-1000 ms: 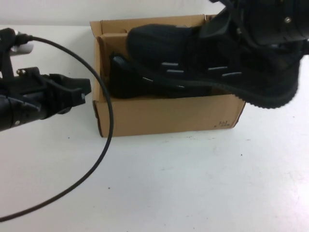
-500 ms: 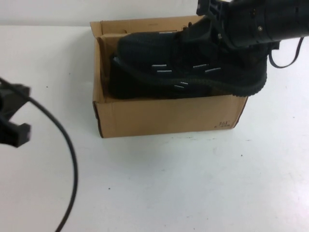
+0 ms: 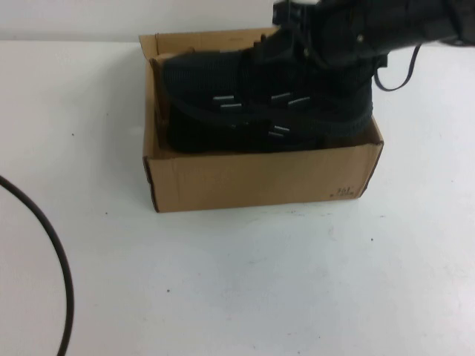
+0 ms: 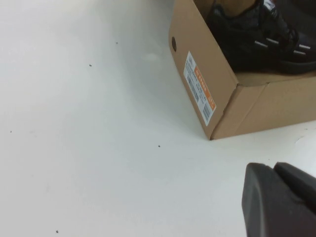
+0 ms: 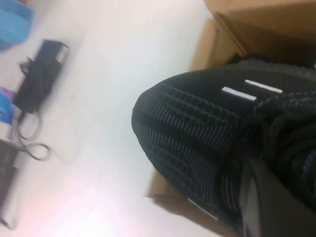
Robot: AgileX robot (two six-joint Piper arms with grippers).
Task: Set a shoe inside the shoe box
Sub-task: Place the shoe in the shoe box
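The brown cardboard shoe box [image 3: 260, 182] stands open at the back middle of the table. My right gripper [image 3: 338, 33] is shut on a black knit shoe [image 3: 252, 89] with white dash marks. It holds the shoe just above the open box, toe toward the left end, over a second black shoe [image 3: 197, 137] that lies in the box. The right wrist view shows the held shoe's toe [image 5: 197, 128] over the box's rim [image 5: 212, 44]. My left gripper [image 4: 274, 169] is shut and empty, over the table left of the box [image 4: 274, 106]. It is out of the high view.
A black cable [image 3: 53, 245] curves across the table's front left. The box's left end has a round hole [image 4: 174, 44] and an orange and white label [image 4: 200, 89]. A black device [image 5: 39, 74] with a cord and a blue object [image 5: 12, 19] lie beyond the box.
My right gripper has carried the shoe left and down, toward the box. My left arm has pulled back to the left and out of the high view.
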